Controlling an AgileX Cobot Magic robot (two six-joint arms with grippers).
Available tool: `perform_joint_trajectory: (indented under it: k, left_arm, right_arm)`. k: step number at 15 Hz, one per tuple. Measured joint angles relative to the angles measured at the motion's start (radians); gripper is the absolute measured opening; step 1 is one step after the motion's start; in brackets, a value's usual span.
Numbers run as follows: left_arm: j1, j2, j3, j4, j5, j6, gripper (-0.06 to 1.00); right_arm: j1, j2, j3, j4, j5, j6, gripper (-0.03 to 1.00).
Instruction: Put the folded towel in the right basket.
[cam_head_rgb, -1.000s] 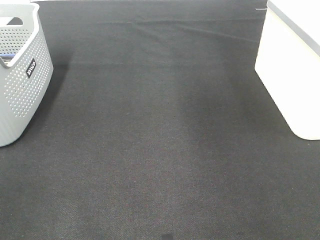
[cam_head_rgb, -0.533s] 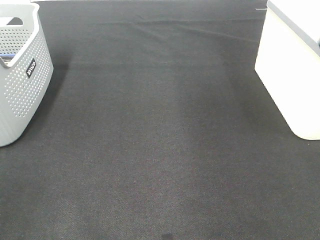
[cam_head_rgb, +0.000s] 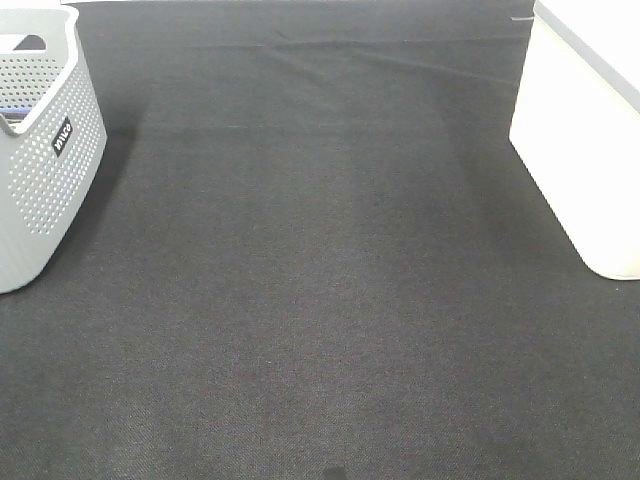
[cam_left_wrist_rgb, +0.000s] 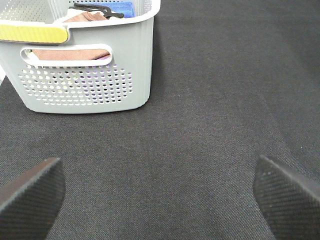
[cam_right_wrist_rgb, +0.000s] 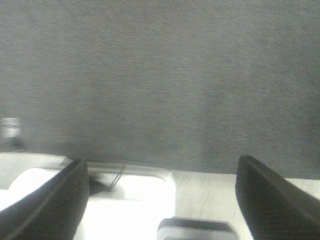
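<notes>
from the high camera nothing has changed over the last second: the grey basket (cam_head_rgb: 40, 150) sits at nine o'clock, the white basket (cam_head_rgb: 590, 140) at three o'clock, bare dark cloth (cam_head_rgb: 320, 300) between, no arm or towel in sight.

the left gripper (cam_left_wrist_rgb: 160, 192) hangs with jaws wide apart; brown folded towels (cam_left_wrist_rgb: 70, 52) lie in the grey basket (cam_left_wrist_rgb: 100, 70).

the right gripper (cam_right_wrist_rgb: 162, 192) is also spread, empty. i judge it's drawing back from the white basket.

Perforated basket (cam_head_rgb: 40, 150) stands far left, solid bin (cam_head_rgb: 590, 130) far right, well apart.
</notes>
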Motion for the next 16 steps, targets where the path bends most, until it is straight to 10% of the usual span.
perform_joint_trajectory:
  k: [16]
  left_arm:
    - [0.0, 0.0, 0.0, 0.0, 0.0, 0.0, 0.97]
  right_arm:
    - [0.0, -0.734, 0.199, -0.072, -0.099, 0.0, 0.76]
